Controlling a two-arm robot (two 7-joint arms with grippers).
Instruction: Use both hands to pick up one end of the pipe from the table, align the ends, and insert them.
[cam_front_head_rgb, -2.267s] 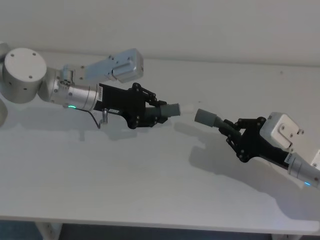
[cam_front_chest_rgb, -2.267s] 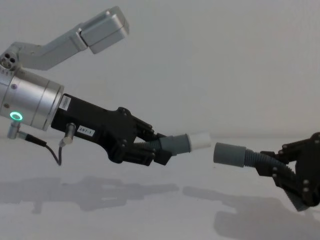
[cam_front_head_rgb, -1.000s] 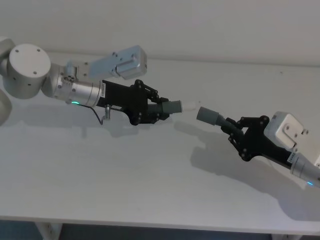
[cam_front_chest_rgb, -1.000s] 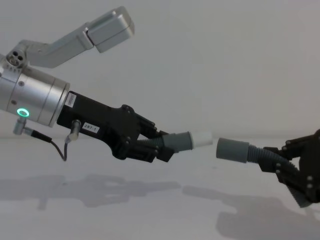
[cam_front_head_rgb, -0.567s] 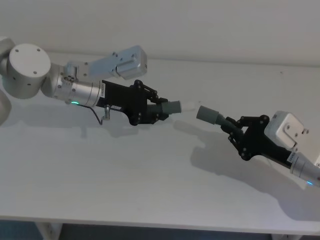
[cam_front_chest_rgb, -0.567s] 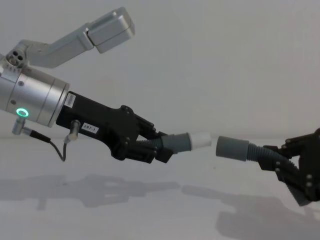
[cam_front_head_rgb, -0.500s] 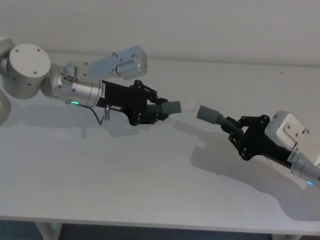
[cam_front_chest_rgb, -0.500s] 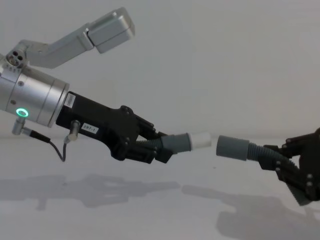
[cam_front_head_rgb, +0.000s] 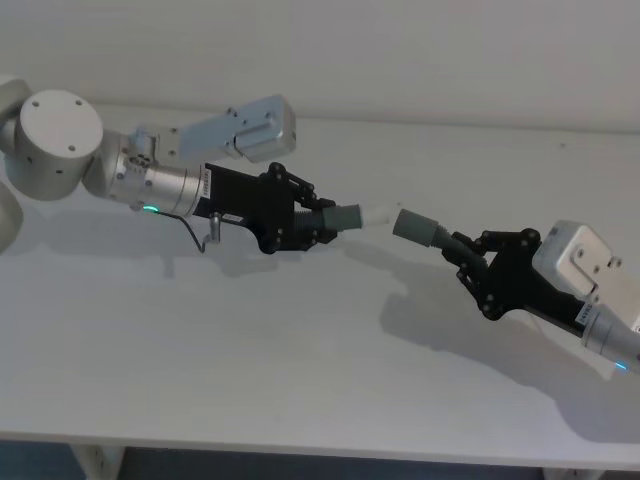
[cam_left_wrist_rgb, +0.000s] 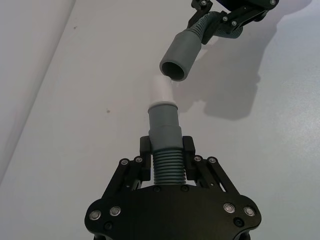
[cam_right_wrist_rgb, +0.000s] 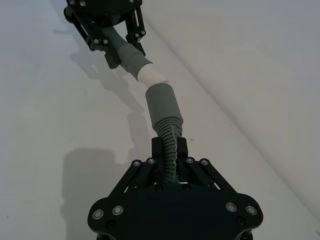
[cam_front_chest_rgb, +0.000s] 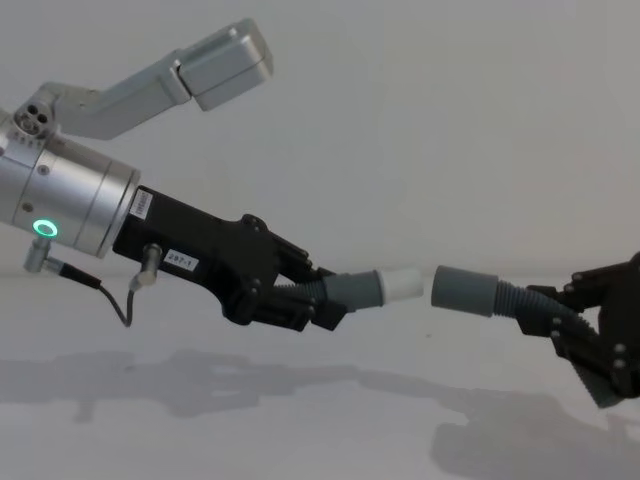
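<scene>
Grey ribbed pipe — white tip; black hands.

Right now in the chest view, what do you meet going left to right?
Silver wrist with green ring light → left claw → white tip → grey collar mouth → ribbed section → right claw.

Head cam up high, looking down across the bench. Chest cam low, side-on from 6 o'clock. Wrist cams riding close behind each end effector, staring at each other. All four sharing the white tip near the collar mouth.
</scene>
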